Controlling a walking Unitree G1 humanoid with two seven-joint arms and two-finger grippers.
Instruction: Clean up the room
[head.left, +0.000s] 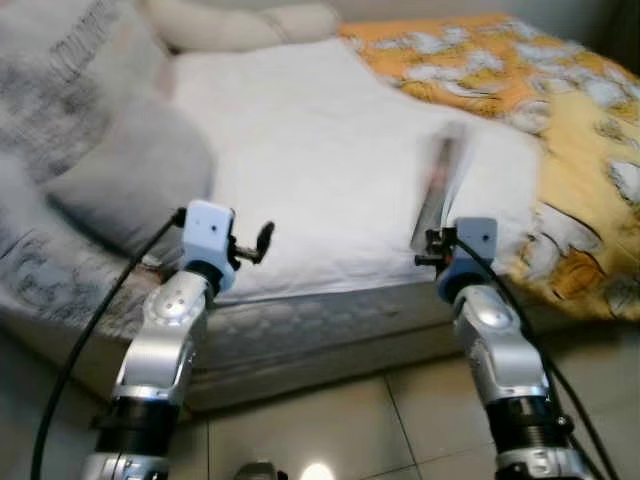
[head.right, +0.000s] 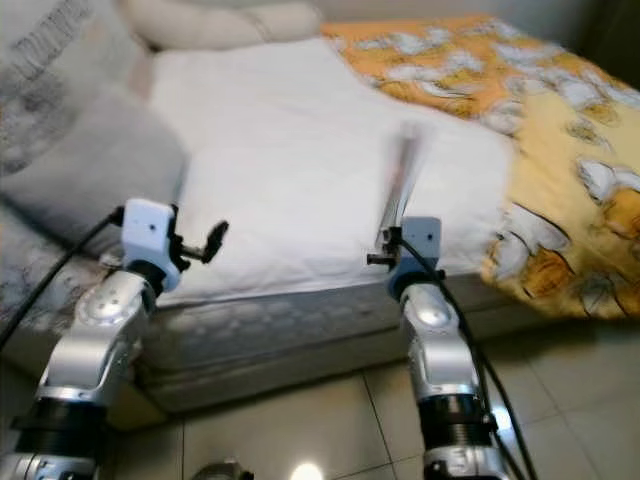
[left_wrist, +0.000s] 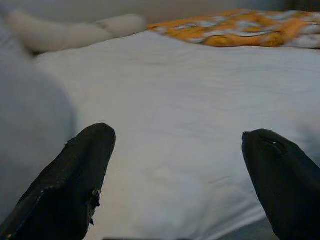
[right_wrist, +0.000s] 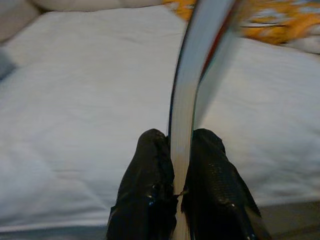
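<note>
— White sheet (head.left: 300, 160) covers most of the bed (head.left: 330, 320) in front of me, with a grey pillow (head.left: 130, 185) on my left, pale cushions (head.left: 240, 25) at the far end, and an orange and yellow blanket (head.left: 560, 130) rumpled along my right. How far along would you say the tidying is?

— Partway, by my guess. My right tool (right_wrist: 181, 197) is clamped on a thin book (right_wrist: 192, 85), pinched edge-on between both fingers, and I hold it above the near edge of the sheet. So that one is lifted off the bed but has not yet been put anywhere.

— And your other tool?

— My left tool (left_wrist: 177, 170) is spread wide with nothing in it, hovering over the sheet near the grey pillow.

— What is left, then?

— Finding the book a proper place, since none is in sight from here. The blanket looks bunched and hangs over the side towards the tiled floor (head.left: 380, 420), so it likely wants straightening as well.
</note>
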